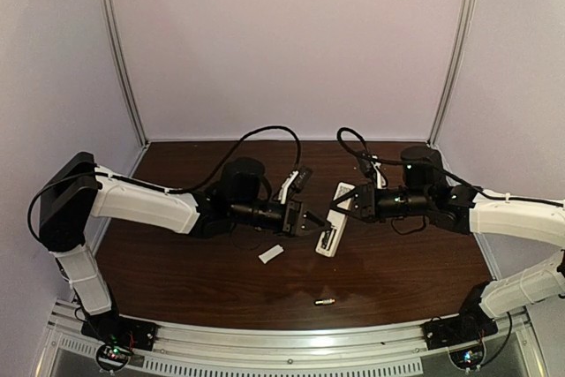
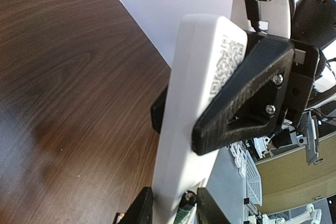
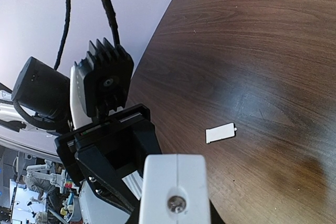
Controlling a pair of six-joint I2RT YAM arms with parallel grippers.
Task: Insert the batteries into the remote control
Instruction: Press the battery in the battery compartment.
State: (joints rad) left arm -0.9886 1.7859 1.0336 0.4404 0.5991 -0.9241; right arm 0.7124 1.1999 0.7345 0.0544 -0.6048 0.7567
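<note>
The white remote control [image 1: 335, 218] is held tilted above the table by my right gripper [image 1: 351, 205], which is shut on its upper half. In the left wrist view the remote [image 2: 194, 103] runs up the middle, with a right finger [image 2: 247, 93] clamped across it. My left gripper [image 2: 176, 208] is at the remote's lower end, its jaws part open around a dark green battery [image 2: 186, 205] pressed against that end. The second battery [image 1: 325, 302] lies on the table near the front edge. The right wrist view shows the remote end-on [image 3: 176, 192].
The small flat white cover piece [image 1: 271, 253] lies on the dark wooden table [image 1: 177, 271] below the left gripper and also shows in the right wrist view [image 3: 220, 133]. Black cables loop behind both arms. Pale walls close the back and sides.
</note>
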